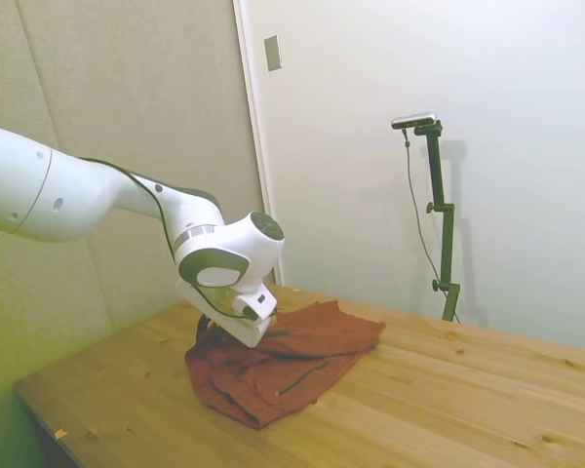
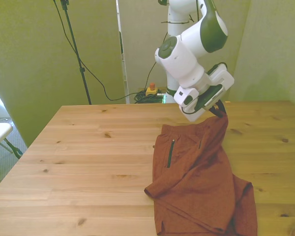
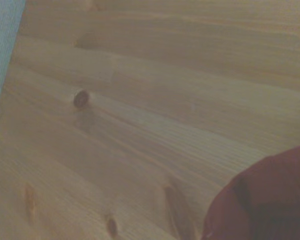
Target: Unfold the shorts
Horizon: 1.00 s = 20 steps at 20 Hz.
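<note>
Front view: nearest the camera, the shorts [image 2: 199, 187] lie rumpled on the counter [image 2: 88, 157], spreading from about 6 o'clock up toward 1 o'clock, with a dark pocket line on the upper panel and a folded hem at the near edge. Farther back, one corner of the cloth rises off the wood into the end effector [image 2: 219, 110], which looks pinched on that corner, though the fingers are mostly hidden behind the wrist housing and fabric. From the side view, the shorts [image 1: 278, 366] sit near the counter's middle and the end effector [image 1: 210, 327] is low at their 9 o'clock edge, fingers again obscured. I judge the garment light, limp and easily dragged; it will drape and slide rather than hold shape, so a hem or waistband corner is the sensible hold, since a mid-panel pinch would likely gather both layers. The wrist view shows bare wood with a blurred red fold of the shorts [image 3: 270, 200] at one corner. Around the cloth the counter [image 1: 448, 390] carries nothing else; a tripod and cables stand beyond the far edge, well apart, obstructing nothing.
</note>
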{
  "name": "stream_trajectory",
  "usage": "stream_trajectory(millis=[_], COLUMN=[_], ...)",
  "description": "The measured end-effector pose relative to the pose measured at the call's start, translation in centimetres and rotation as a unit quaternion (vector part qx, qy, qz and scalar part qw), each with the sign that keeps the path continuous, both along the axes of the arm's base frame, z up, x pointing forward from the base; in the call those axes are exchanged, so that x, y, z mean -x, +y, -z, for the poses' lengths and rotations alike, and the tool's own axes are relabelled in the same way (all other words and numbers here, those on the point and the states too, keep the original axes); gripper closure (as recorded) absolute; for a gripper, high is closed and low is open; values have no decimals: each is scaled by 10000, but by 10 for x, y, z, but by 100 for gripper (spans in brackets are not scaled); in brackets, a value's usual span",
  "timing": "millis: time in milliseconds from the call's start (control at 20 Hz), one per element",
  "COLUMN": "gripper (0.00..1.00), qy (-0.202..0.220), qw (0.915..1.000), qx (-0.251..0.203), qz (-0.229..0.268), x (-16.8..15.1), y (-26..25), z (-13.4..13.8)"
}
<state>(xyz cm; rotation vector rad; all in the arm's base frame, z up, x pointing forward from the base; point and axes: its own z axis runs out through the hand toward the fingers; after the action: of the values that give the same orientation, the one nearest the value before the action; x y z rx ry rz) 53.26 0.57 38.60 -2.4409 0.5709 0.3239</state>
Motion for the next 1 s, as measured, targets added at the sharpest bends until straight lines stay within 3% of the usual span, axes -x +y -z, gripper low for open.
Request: stream_trajectory(millis=[200, 550, 1000], gripper=[0, 0, 0], qy=[57, 31, -438], qw=[9992, 9983, 9958], qx=[26, 39, -61], qz=[-396, -576, -806], x=[2, 6, 6], y=[26, 35, 69], z=[16, 27, -22])
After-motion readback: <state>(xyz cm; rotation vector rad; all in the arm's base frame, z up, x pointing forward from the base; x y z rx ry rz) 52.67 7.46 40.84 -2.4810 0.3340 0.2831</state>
